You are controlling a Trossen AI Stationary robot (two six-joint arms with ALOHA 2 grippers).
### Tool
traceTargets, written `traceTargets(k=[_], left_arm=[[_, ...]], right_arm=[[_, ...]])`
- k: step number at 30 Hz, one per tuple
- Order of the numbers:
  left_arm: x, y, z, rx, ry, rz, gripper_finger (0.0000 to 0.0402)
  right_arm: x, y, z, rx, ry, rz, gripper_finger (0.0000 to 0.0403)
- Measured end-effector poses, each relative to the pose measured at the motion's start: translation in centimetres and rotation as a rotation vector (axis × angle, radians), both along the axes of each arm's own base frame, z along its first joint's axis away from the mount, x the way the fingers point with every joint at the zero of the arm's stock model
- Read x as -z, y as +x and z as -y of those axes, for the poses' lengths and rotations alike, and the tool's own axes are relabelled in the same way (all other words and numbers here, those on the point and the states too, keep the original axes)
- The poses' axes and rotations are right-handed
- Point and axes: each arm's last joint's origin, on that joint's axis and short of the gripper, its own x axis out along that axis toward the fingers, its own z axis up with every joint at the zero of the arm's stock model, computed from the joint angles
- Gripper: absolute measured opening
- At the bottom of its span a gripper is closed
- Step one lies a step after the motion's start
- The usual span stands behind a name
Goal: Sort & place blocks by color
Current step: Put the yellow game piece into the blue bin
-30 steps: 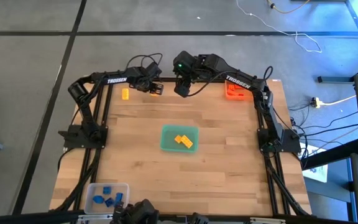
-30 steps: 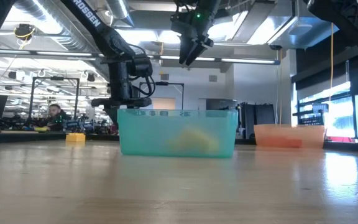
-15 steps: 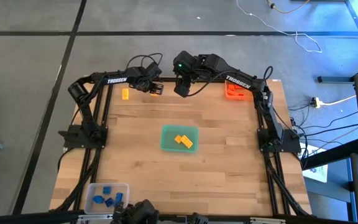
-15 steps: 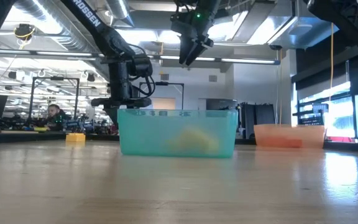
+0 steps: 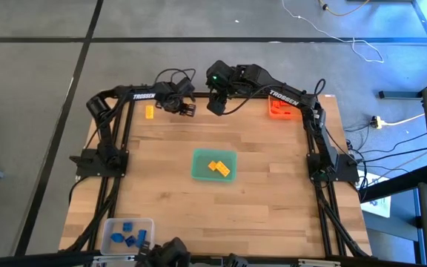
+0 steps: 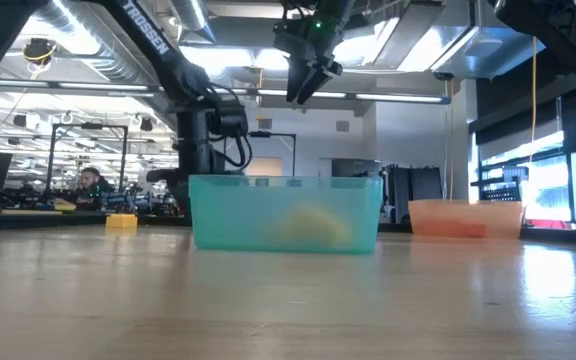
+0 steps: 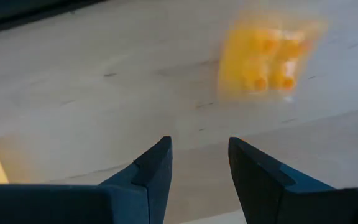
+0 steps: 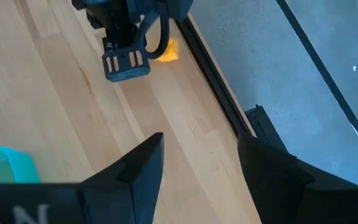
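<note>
An orange block (image 7: 266, 59) lies flat on the wood near the table's far edge, studs up. My left gripper (image 7: 199, 155) hangs open just above the table, short of the block, pointing steeply down; it also shows in the high view (image 5: 186, 109). A yellow block (image 5: 150, 112) lies to its left. My right gripper (image 5: 217, 106) waits open, high above the far middle of the table. The green tray (image 5: 214, 165) at the centre holds yellow blocks. Blue blocks lie in the clear tray (image 5: 127, 233).
An orange tray (image 5: 280, 108) stands at the far right corner. The table's far edge and its dark frame rail (image 8: 210, 81) run just beyond the orange block. Bare wood lies between the green tray and the far edge.
My left gripper has sunk a little toward the table, over the orange block, which it now covers in the high view. Its fingers have kept their gap. The blocks have not moved.
</note>
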Motion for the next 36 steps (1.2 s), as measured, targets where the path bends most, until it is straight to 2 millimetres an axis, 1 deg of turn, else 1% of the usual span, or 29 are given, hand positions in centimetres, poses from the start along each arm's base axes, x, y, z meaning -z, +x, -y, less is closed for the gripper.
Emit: traceTargets(k=[4,17,19,23,26,29,33,36], left_arm=[[0.7,0.2,0.0,0.003,-0.011,-0.017,0.0149],[0.7,0.2,-0.1,0.004,-0.01,-0.008,0.0149],[0.4,0.2,0.0,0.021,-0.032,0.02,0.0149],[-1.7,-0.1,0.2,0.106,0.004,0.073,0.0149],[-3.9,-0.5,0.4,0.231,0.078,0.077,0.0149],[-5.8,-1.2,0.6,0.332,0.129,0.095,0.0149],[-7.6,-1.9,0.8,0.344,0.149,0.153,0.0149],[-8.7,-2.3,1.2,0.343,0.177,0.173,0.0149]], right_arm=[[0.0,0.0,0.0,0.0,0.0,0.0,0.0205],[0.0,0.0,0.0,-0.004,0.006,0.003,0.0205],[0.0,0.0,0.0,-0.002,0.006,0.005,0.0205],[0.4,0.0,0.5,-0.01,-0.006,-0.013,0.0205],[1.2,0.1,1.1,-0.085,-0.031,-0.083,0.0205],[2.3,0.3,2.0,-0.231,-0.041,-0.161,0.0205],[4.7,0.4,3.4,-0.487,-0.004,-0.267,0.0205],[6.1,0.6,4.6,-0.603,-0.009,-0.306,0.0205]])
